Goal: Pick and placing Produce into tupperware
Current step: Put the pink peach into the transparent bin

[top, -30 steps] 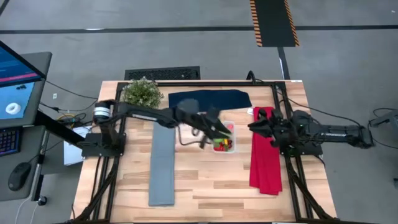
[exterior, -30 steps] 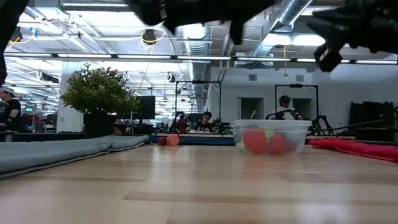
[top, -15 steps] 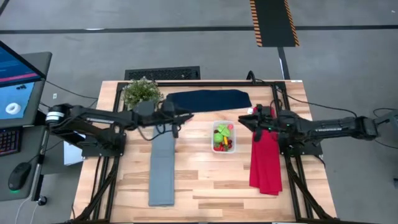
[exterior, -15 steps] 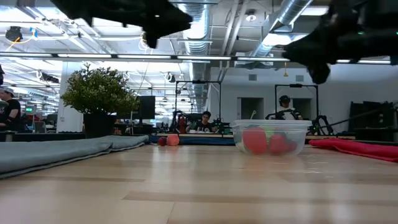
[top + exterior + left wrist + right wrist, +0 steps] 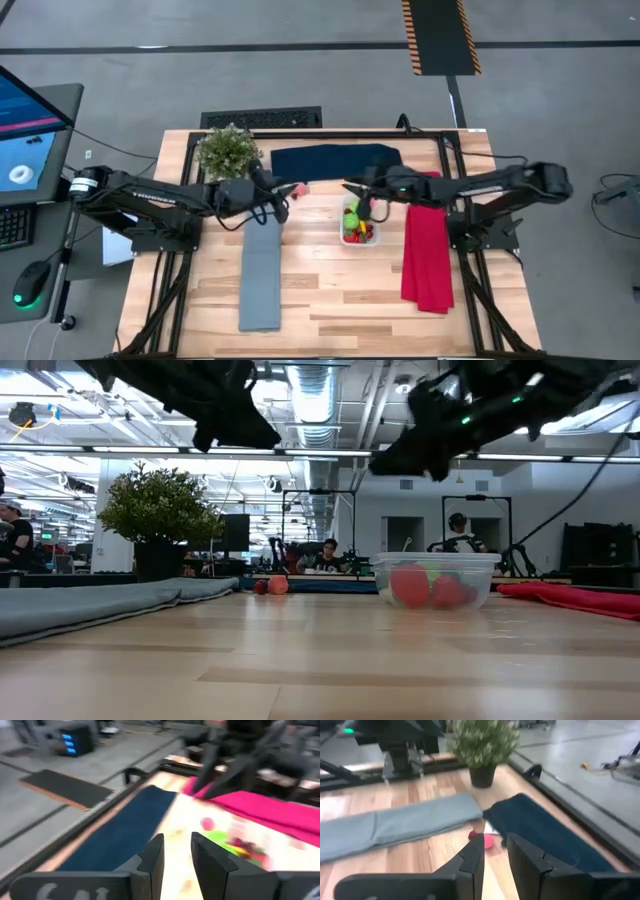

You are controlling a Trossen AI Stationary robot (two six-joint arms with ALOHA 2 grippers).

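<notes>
Beside the navy cloth (image 5: 335, 161), near its front edge, two small red produce pieces (image 5: 298, 188) lie loose on the bare wood of the table (image 5: 330, 290); the right wrist view shows them as one small dark red piece (image 5: 473, 834) touching a larger pinkish-red one (image 5: 490, 840).

Handling, as a judgement: toy pieces, likely light, hard and smooth, rounded, so they may roll or squirt out under an off-centre pinch. Best taken across the widest part, jaws straddling from above. The two sit close together, so a clean pick of one may nudge the other.

Tupperware (image 5: 359, 221): clear tub, upright, standing between the navy cloth and the red cloth (image 5: 427, 255). Contents seen from above: lime-green, yellow, pink-red and dark red pieces. Low view shows two red ones (image 5: 428, 588) against the near wall. Tub looks thin-walled and light; it could slide if bumped.

Right gripper (image 5: 350, 188) hangs above the table between the loose red pieces and the tub, fingers (image 5: 470, 862) a narrow gap apart, nothing between them.

Left gripper (image 5: 284, 190) hovers at the grey cloth's (image 5: 261, 270) far end, just beside the loose pieces, fingers (image 5: 155, 857) likewise narrowly parted and empty.

Potted plant (image 5: 228, 150) stands at the far left corner, clear of the work.
</notes>
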